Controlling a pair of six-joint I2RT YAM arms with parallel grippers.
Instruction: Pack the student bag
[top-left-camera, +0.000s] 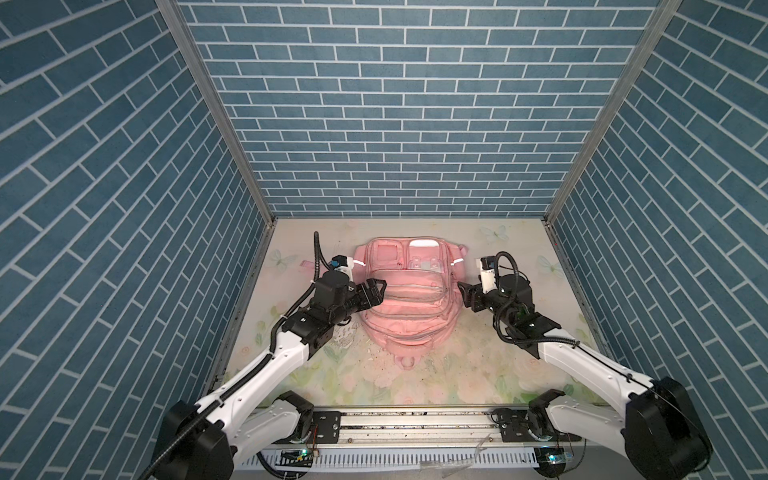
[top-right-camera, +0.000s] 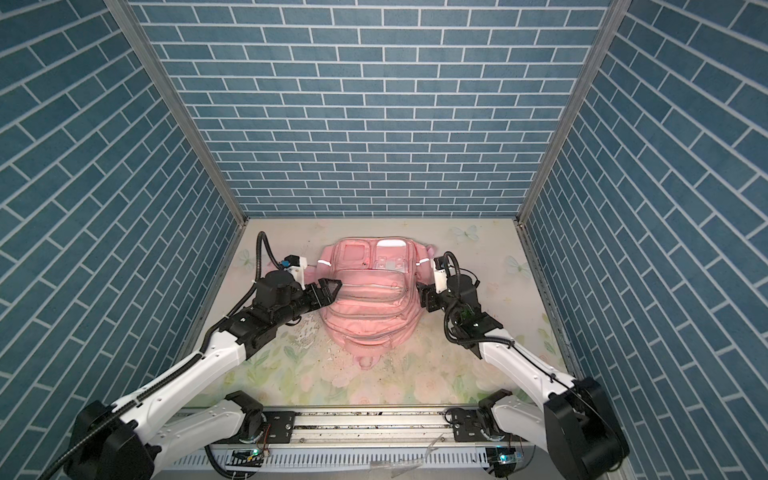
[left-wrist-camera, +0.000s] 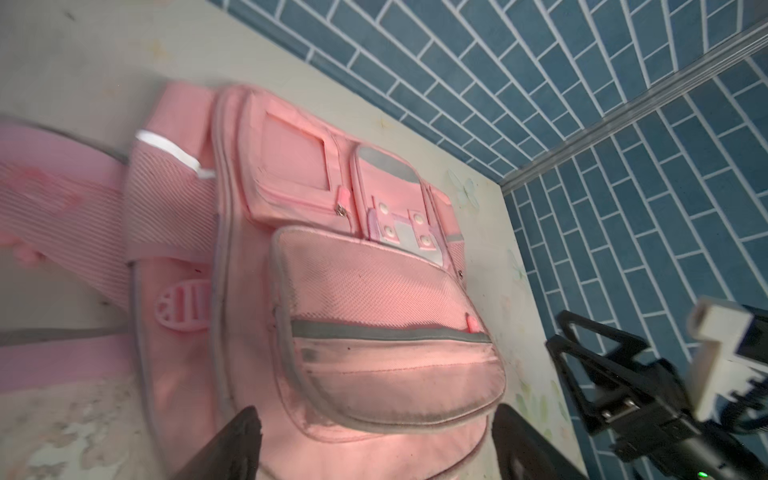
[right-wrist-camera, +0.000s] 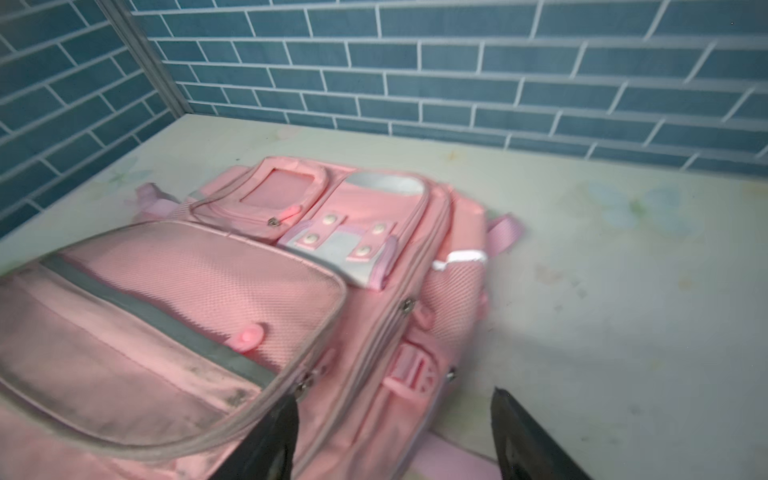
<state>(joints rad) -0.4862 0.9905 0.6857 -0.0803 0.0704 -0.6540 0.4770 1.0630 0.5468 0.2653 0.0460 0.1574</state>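
Student bag (top-left-camera: 409, 307) lay flat, front side up, about mid-desk (top-left-camera: 540, 353), between the two arms in both top views. Its window pockets (top-left-camera: 409, 253) pointed at the back wall (top-left-camera: 395, 124) and its small loop end pointed at the robot base. White reflective strips (top-left-camera: 360, 262) showed on both of its sides, and a pink strap (top-left-camera: 305, 264) stuck out on the left. Left hand (top-left-camera: 376, 293) was released, with nothing in it. Its fingers (left-wrist-camera: 232, 449) were spread wide in the left wrist view, with the big front pocket (left-wrist-camera: 374, 332) framed between them. In the top views it sat at the bag's left edge, over the pocket's side; I cannot tell whether it touched the fabric. Right hand (top-left-camera: 467, 295) was released too and held nothing. In the right wrist view one finger (right-wrist-camera: 270, 440) was over the bag's right side and the other over bare desk. From the top it was just beside the bag's right edge, level with the left hand. The front pocket zip looked closed, its pink pull (right-wrist-camera: 249, 336) at the right end. Both wrist views were a bit blurred. Nothing else lay on the floral desk.
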